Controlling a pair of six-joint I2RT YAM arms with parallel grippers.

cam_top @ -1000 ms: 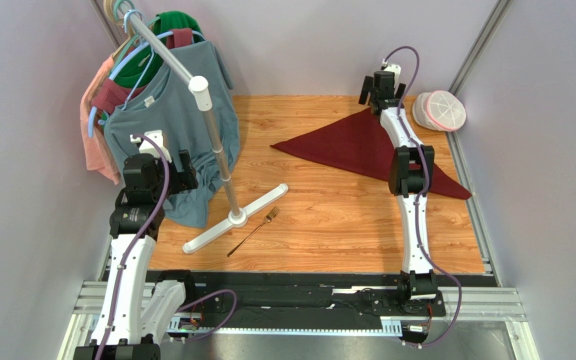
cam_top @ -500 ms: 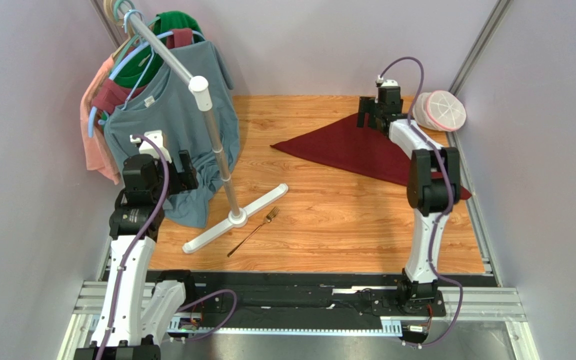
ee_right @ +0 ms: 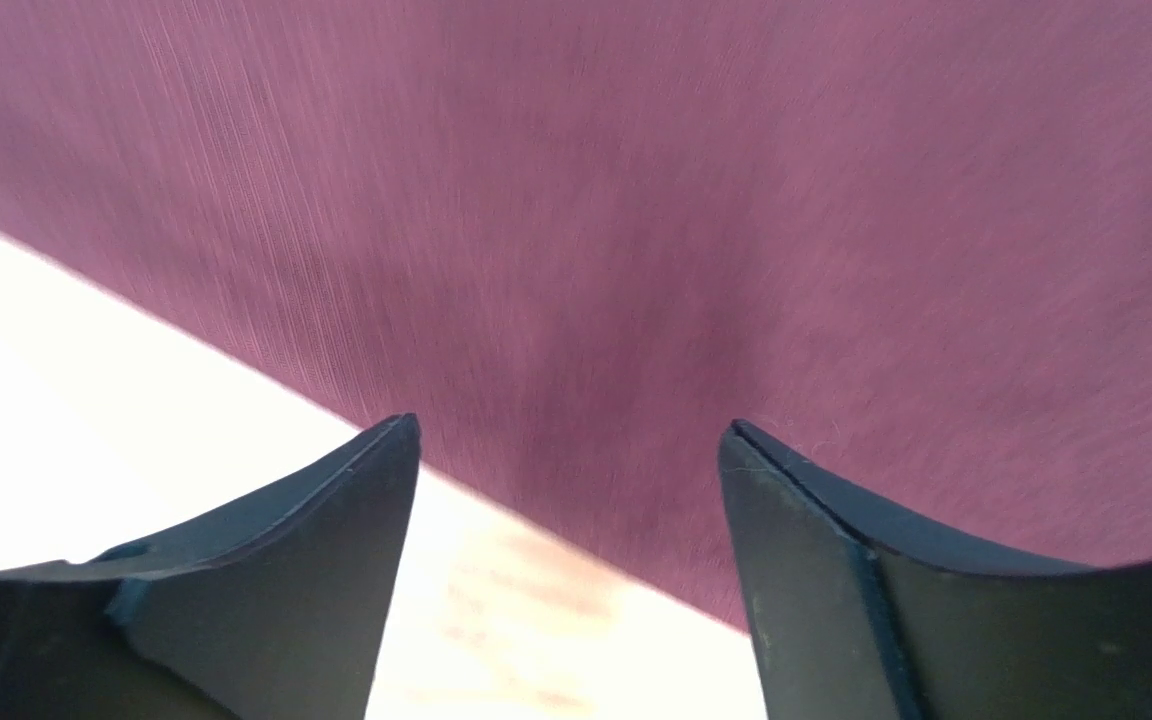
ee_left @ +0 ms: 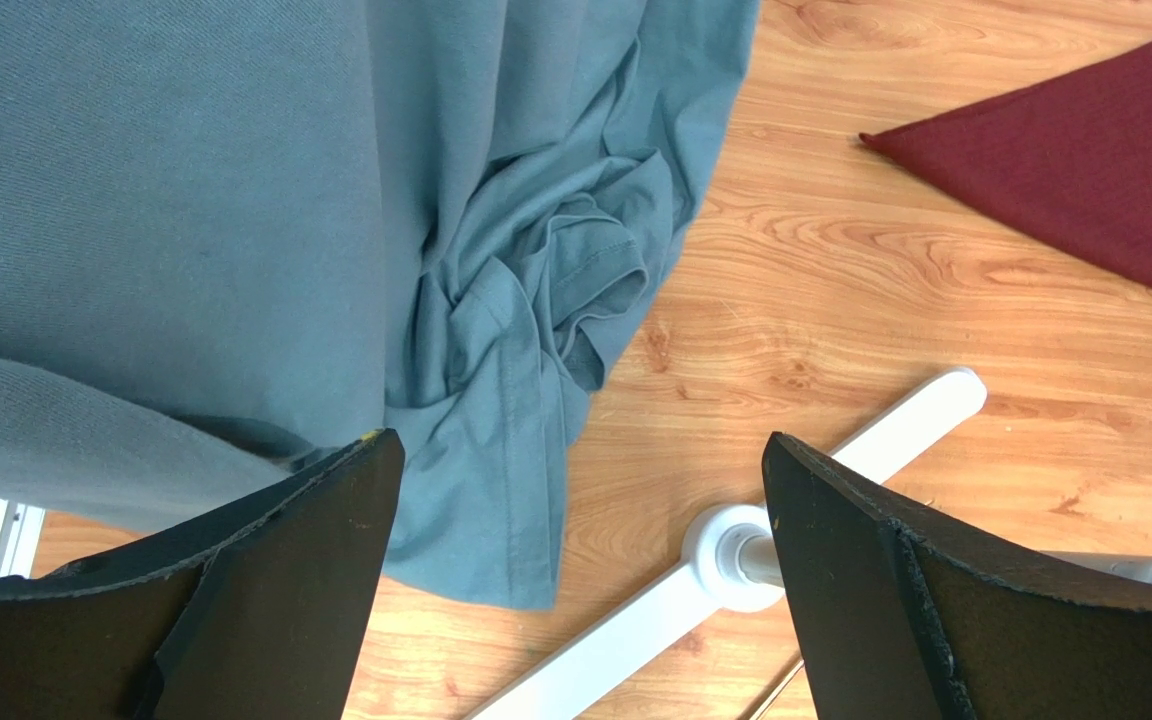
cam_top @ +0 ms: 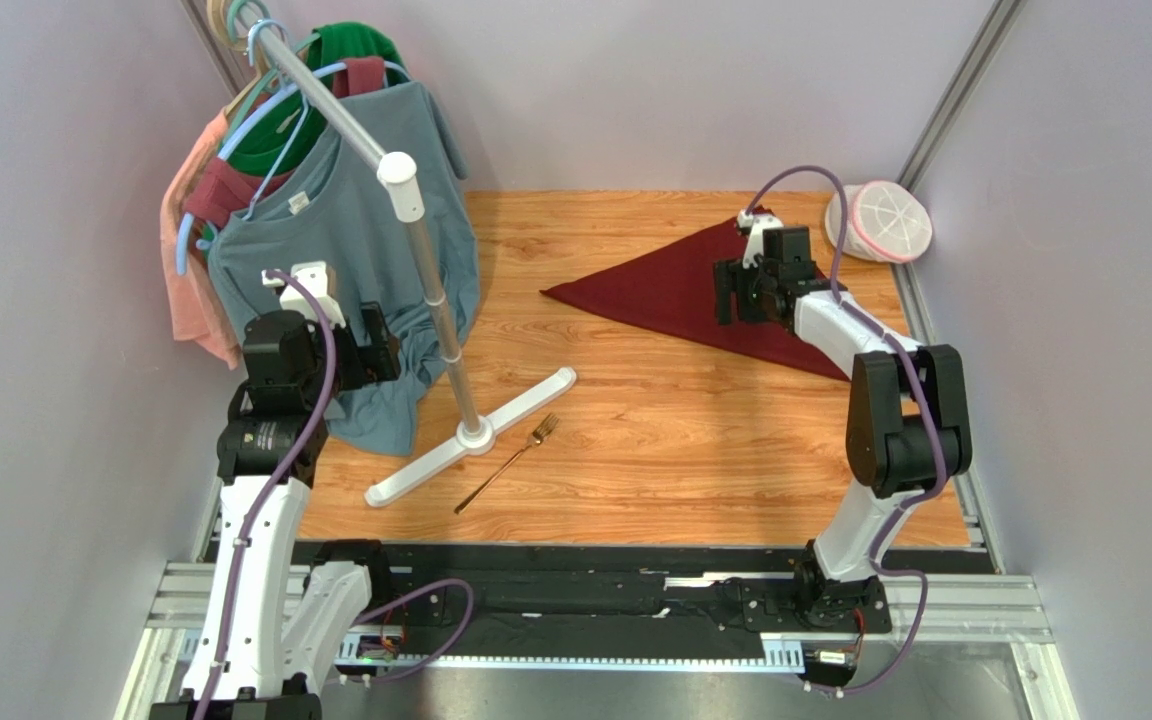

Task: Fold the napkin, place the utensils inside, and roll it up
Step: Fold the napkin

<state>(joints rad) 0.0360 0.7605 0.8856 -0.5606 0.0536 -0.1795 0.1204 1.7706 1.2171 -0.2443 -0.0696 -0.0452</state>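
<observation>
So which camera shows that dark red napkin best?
The top external view: the napkin lies as a triangle, only partly hidden by the right arm. The left wrist view catches just one corner; the right wrist view shows only close-up fabric.

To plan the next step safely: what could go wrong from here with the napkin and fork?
1. The right gripper hangs open over the napkin's edge; a pinch there may bunch the cloth.
2. The fork lies close to the white rack base; reaching for it could knock the base.
3. The open left gripper is near the teal shirt and might snag it.
</observation>
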